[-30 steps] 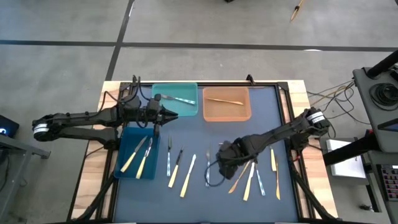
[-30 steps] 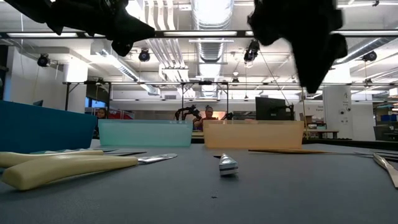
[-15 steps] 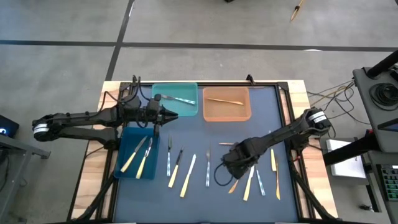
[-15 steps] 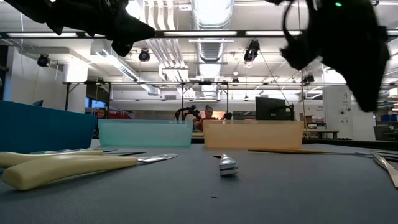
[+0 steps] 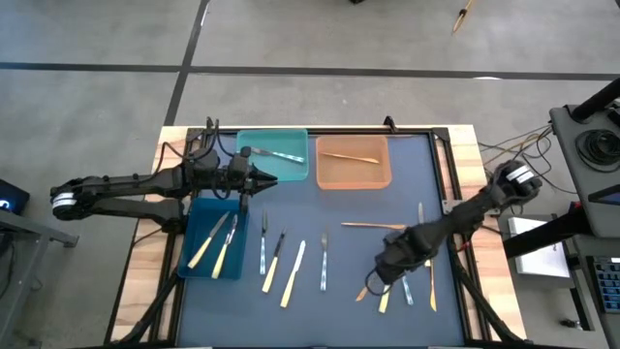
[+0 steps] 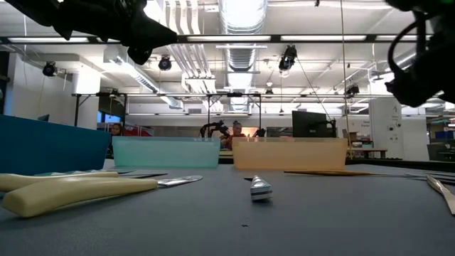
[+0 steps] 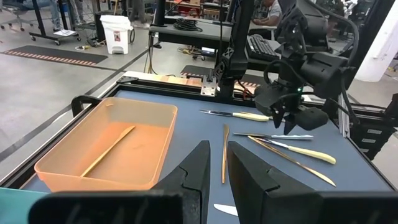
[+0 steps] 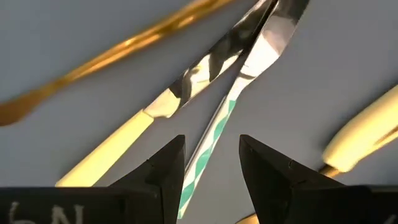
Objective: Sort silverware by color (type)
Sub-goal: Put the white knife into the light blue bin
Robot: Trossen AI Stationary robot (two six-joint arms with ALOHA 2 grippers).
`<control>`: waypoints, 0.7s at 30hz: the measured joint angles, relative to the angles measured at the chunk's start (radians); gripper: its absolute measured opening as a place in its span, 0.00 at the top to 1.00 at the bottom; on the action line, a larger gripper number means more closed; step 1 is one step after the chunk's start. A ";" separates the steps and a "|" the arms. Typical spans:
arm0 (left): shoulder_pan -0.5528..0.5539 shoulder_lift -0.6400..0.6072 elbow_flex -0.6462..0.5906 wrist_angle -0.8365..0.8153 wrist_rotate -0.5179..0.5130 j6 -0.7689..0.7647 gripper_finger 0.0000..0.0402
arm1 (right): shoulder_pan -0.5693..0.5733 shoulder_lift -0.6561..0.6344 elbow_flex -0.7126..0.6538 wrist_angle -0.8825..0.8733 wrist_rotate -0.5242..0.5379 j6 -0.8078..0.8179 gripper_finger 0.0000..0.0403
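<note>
Silverware lies on the dark mat: a row of slim pieces (image 5: 294, 273) in the near middle, a cluster (image 5: 407, 289) at the near right and an orange-tan piece (image 5: 373, 225) beside it. My right gripper (image 5: 387, 267) hangs open over the cluster, pointing down. Its fingers stand on either side of a green-and-white striped handle (image 8: 208, 155), and I cannot tell whether they touch it. A yellow-handled knife (image 8: 155, 121) crosses beside that handle. My left gripper (image 5: 269, 181) waits between the bins, level, open by a narrow gap (image 7: 216, 168), holding nothing.
A teal bin (image 5: 273, 143) at the far middle holds a silvery piece. An orange bin (image 5: 354, 174) next to it holds an orange-tan piece. A dark blue bin (image 5: 194, 267) at the left holds two yellow-handled pieces. Bare mat lies between the row and the bins.
My right gripper has moved toward the table's right and near edges and sunk lower, rolling at the wrist, from over the mat's middle to over the right-hand cluster. The silverware has stayed where it was.
</note>
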 joint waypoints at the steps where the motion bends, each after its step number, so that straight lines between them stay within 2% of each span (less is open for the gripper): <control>1: 0.000 0.000 0.000 0.000 0.000 0.000 0.91 | 0.007 -0.009 -0.015 0.024 0.000 0.016 0.65; 7: 0.000 0.000 0.000 0.000 0.000 0.007 0.91 | 0.027 -0.016 -0.069 0.069 0.019 0.069 0.65; 13: 0.000 0.000 0.000 0.002 0.000 0.010 0.91 | 0.026 0.014 -0.072 0.068 0.023 0.042 0.65; 21: 0.000 0.000 0.000 0.002 0.000 0.011 0.91 | 0.026 0.065 -0.070 0.072 0.041 0.031 0.73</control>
